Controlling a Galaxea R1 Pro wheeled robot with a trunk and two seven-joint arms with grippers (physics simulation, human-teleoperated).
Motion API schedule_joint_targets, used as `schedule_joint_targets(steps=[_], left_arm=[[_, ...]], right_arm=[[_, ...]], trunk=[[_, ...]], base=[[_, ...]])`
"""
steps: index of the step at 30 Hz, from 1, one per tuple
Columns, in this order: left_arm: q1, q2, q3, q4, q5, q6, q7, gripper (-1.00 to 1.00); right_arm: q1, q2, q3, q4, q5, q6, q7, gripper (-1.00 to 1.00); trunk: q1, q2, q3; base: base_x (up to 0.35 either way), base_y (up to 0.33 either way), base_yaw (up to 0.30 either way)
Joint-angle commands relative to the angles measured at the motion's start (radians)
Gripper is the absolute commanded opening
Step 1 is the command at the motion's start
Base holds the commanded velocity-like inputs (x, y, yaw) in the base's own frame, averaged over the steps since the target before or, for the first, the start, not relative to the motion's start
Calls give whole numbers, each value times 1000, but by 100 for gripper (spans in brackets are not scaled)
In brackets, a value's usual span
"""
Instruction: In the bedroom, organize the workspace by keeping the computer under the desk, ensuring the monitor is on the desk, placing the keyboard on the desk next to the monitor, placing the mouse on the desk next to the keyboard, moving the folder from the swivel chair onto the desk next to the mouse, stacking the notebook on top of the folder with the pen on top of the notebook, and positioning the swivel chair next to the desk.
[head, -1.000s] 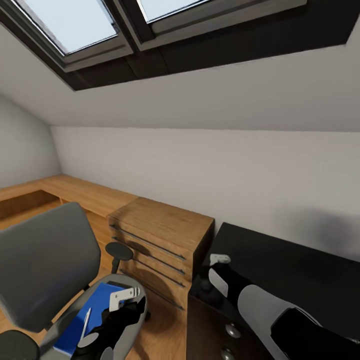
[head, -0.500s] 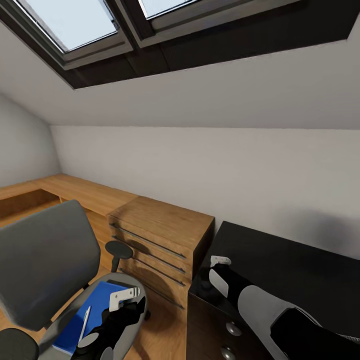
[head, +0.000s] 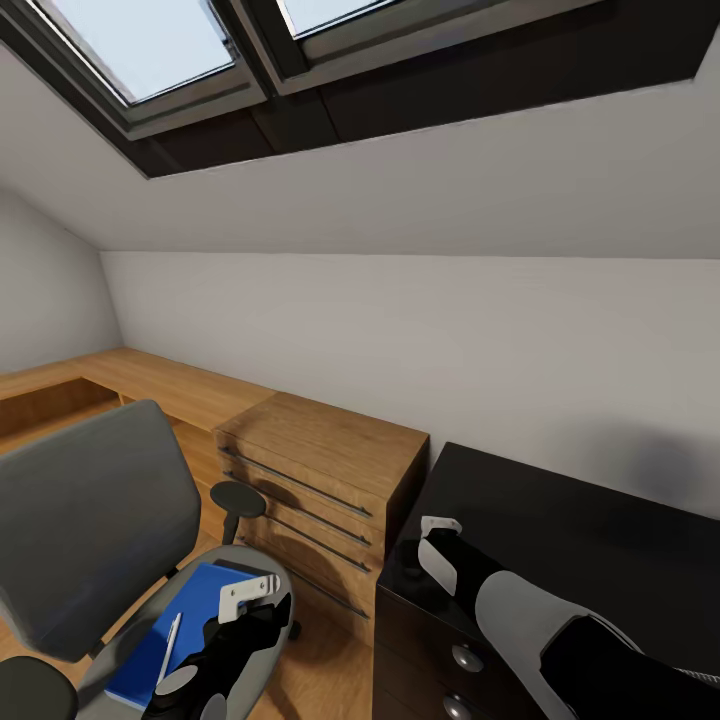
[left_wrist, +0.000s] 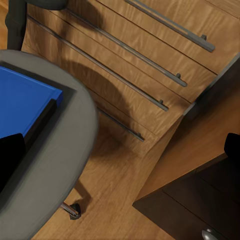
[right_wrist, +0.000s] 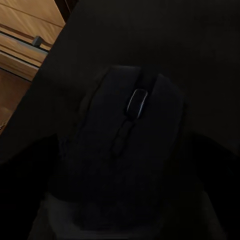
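Note:
The grey swivel chair (head: 90, 520) stands at the left with the blue folder (head: 185, 615) lying on its seat and the white pen (head: 170, 640) on top of the folder. My left gripper (head: 262, 618) hovers over the seat's edge beside the folder (left_wrist: 22, 100), fingers wide apart and empty. At the corner of the glossy black desk (head: 580, 540), my right gripper (head: 412, 575) is shut on the dark mouse (right_wrist: 125, 150), just above the desk top (right_wrist: 175, 35). The computer, monitor, keyboard and notebook are out of view.
A low wooden drawer unit (head: 320, 470) with long bar handles stands between the chair and the desk, close to both. The desk's dark drawer front with a round silver knob (head: 465, 658) faces me. A sloped ceiling with skylights hangs overhead.
My right gripper has sunk slightly toward the desk corner with the mouse. The left arm, the chair and the folder have stayed put.

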Motion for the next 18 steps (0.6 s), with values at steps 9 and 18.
schedule_joint_targets(steps=[9,18], left_arm=[[0,0,-1,-2,11,4,9,100],[0,2,-1,-1,11,6,9,100]], right_arm=[[-1,0,8,-2,-9,5,-6,-100],[-1,-1,8,-3,-9,3,-6,-100]], trunk=[[0,-1,-1],[0,-1,-1]], base=[[0,0,0],[0,0,0]])
